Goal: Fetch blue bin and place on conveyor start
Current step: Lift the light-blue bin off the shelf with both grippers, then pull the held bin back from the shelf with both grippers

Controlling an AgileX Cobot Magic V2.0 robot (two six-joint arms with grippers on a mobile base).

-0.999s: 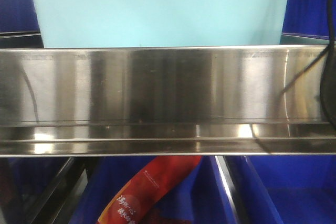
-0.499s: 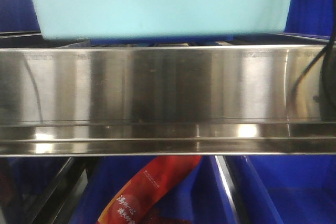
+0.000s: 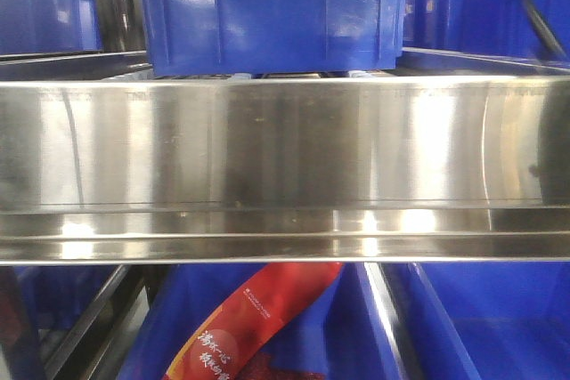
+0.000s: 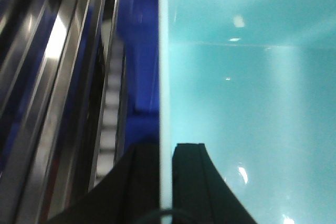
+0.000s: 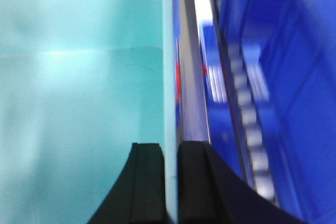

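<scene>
The left gripper (image 4: 165,153) and right gripper (image 5: 169,150) pinched opposite walls of the blue bin (image 4: 252,103), held between them (unseen from the front), so uneven arm motion could twist it loose.

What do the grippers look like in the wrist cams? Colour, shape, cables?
Left gripper: two matte black fingers, flat square tips, outer edges flaring toward the base; a thin dark cable loop shows at the bottom edge. Right gripper: same black flared fingers, no cable or markings visible.
</scene>
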